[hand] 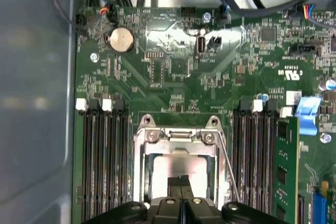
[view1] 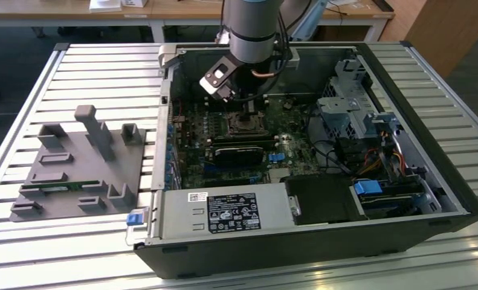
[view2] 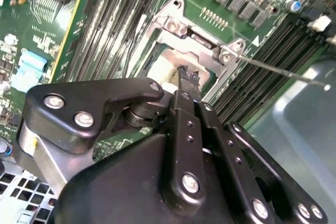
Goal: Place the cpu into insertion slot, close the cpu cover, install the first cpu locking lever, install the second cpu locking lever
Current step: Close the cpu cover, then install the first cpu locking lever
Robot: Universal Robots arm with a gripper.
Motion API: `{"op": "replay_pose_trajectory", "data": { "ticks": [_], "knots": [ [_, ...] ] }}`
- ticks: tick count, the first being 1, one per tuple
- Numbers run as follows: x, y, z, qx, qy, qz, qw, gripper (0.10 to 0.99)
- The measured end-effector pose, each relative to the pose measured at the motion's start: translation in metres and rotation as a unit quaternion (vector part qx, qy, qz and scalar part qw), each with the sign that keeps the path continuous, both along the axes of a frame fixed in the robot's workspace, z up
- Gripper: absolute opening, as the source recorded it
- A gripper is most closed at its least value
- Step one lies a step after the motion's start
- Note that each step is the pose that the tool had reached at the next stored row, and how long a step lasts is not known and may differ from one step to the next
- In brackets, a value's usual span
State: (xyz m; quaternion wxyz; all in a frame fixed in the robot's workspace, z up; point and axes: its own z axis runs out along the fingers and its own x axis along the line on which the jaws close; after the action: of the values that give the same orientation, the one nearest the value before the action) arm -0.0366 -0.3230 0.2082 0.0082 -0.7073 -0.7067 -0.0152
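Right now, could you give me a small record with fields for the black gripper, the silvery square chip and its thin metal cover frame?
cover: thin silvery metal frame, appears down flat
chip: silvery-grey square cpu, showing through the frame's window
gripper: black gripper, fingers shut, tip just above the chip
lever: thin wire rod beside the frame; latched or not, cannot tell

Robotics lab or workshop. Robot arm (view1: 255, 30) over an open computer case (view1: 303, 248) on a slatted metal bench (view1: 29, 90), grey fixture block (view1: 77, 169) beside it. Wooden desks (view1: 182, 11) along the back.
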Motion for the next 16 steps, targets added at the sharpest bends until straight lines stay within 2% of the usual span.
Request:
{"op": "replay_pose_trajectory", "data": {
  "ticks": [3,10,13,16],
  "knots": [
    [0.0031,0.0000,0.0000,0.0000,0.0001,0.000,1.0000,0.106],
    [0.0044,0.0000,0.0006,-0.0002,0.0002,0.000,1.0000,0.106],
    [0.0044,0.0000,0.0043,-0.0001,0.0001,0.000,1.0000,0.106],
    [0.0044,0.0000,0.0116,0.0000,0.0001,0.000,1.0000,0.106]
  ]
}}
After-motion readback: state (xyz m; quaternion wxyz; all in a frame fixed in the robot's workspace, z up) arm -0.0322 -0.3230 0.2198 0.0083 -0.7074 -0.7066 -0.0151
